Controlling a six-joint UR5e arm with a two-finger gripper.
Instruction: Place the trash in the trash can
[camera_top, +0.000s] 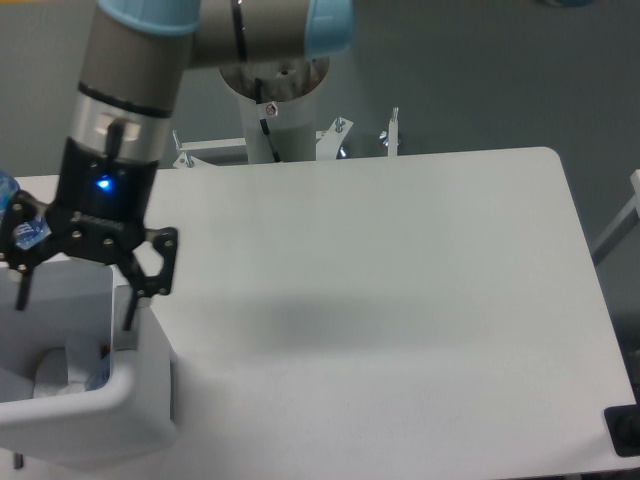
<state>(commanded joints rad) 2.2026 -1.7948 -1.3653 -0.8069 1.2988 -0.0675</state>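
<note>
At the near left corner stands the trash can (110, 420), a white bin with a thick rounded rim, set on the white tabletop (400, 300) and cut off by the left edge of the view. Down inside it lies the trash: a white paper wad (52, 372) against the near wall, and beside it, to its right, a glimpse of the crushed bottle (99, 377), mostly hidden by the rim. Directly above the bin's opening hangs the pincer (72, 310), its two black fingers spread wide apart and holding nothing; the right finger (135, 300) reaches down by the bin's right wall, the left one near the picture's left edge. A blue light glows on the wrist above. Behind the left finger, a bit of blue-labelled plastic shows at the left edge. Farther back, the arm's base column (275, 120) rises behind the tabletop's far edge.
</note>
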